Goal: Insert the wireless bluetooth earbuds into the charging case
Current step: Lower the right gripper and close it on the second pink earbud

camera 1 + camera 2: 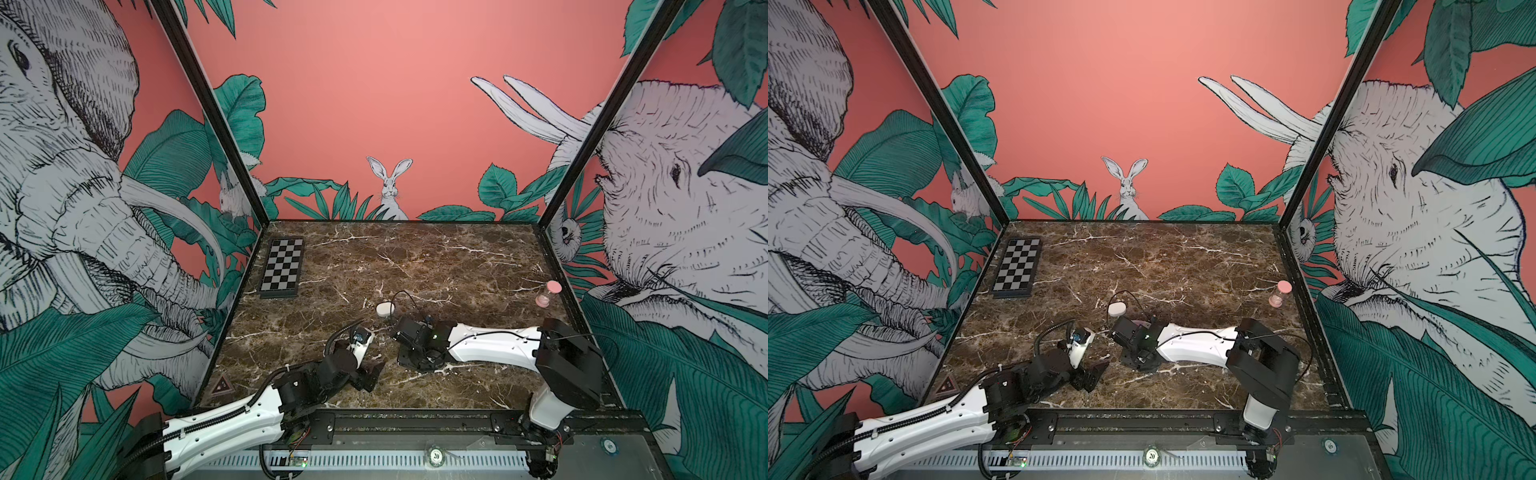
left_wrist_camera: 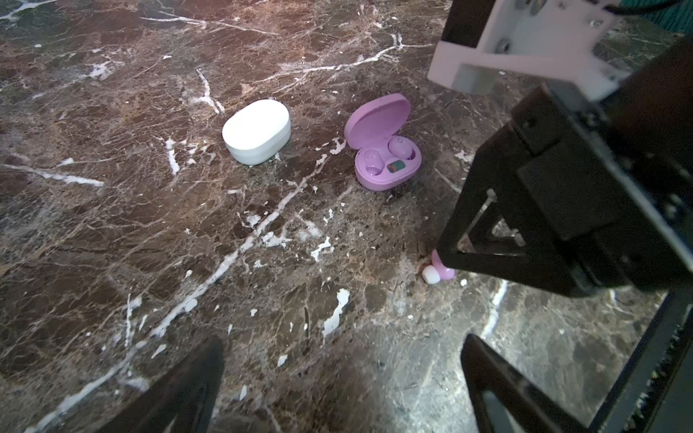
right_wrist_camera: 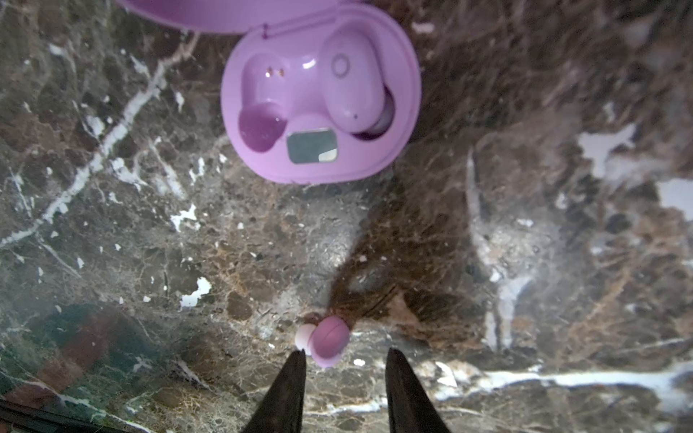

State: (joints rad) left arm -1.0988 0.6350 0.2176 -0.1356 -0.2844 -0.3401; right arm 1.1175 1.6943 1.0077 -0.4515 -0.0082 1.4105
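In both top views, a closed white oval plastic case is seen on the brown marble bench, just beyond the right arm. In the left wrist view, the left jaws are spread wide with nothing held, and an open lilac plastic charging case is shown beside the white one. In the right wrist view, a seated lilac earbud is found in one slot, the other slot being empty; a loose lilac earbud lies on the bench at the tips of the right jaws, which are narrowly parted and not clamped on it
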